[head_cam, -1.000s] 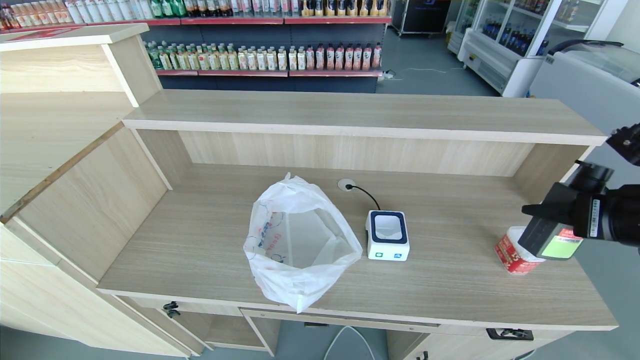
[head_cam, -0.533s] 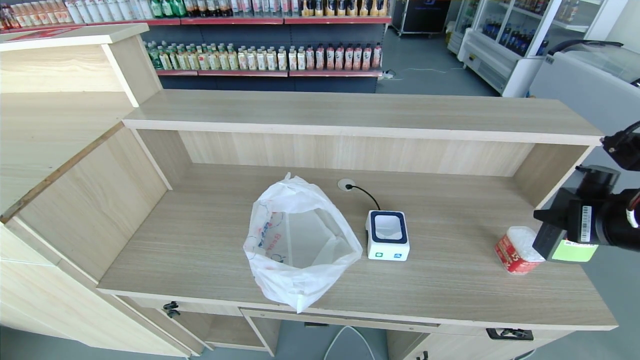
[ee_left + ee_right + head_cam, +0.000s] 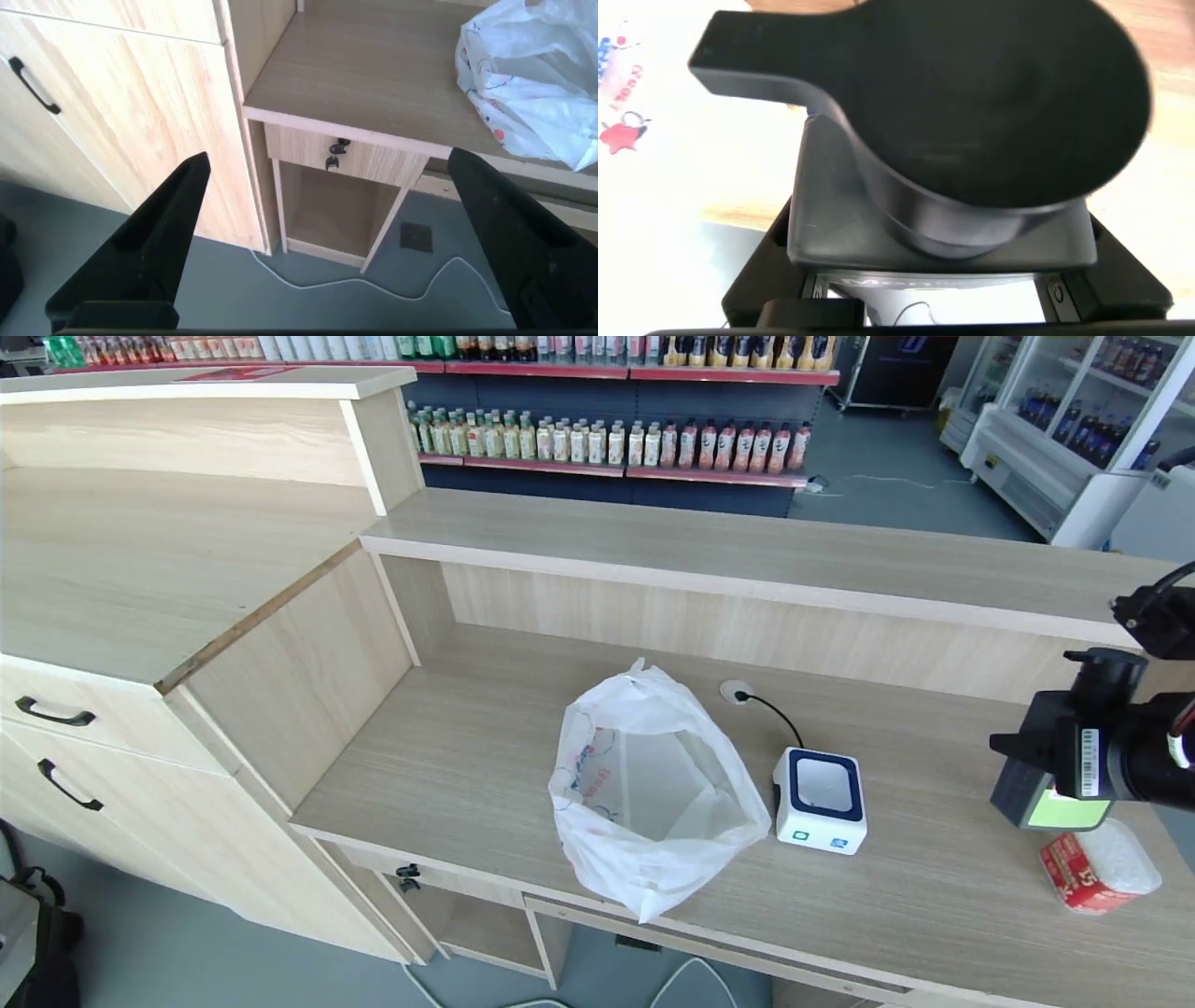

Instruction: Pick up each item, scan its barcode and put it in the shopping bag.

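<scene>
Checkout worktop [image 3: 467, 775] seen from above. Near its middle, open white bag [image 3: 644, 784], seemingly empty, with scanner [image 3: 822, 798] just beside it on the right. Farther right, near the worktop's end, red-and-white pack [image 3: 1097, 873] lying alone, well apart from the scanner. Right end effector [image 3: 1050, 793] hovering just beside the pack, apparently not holding it; partly open, gripping a dark box with a green label. Left end effector [image 3: 327, 159] spread open and gripping nothing, held off the worktop's front left corner, over the floor.

Changed over the last second: whole head view swung, so a camera move, not a move of the things. Right end effector, overlapping the pack a second ago, now clear of it, with the pack left in place. Likely meaning: dark box already grasped, nothing scanned, nothing bagged.
</scene>
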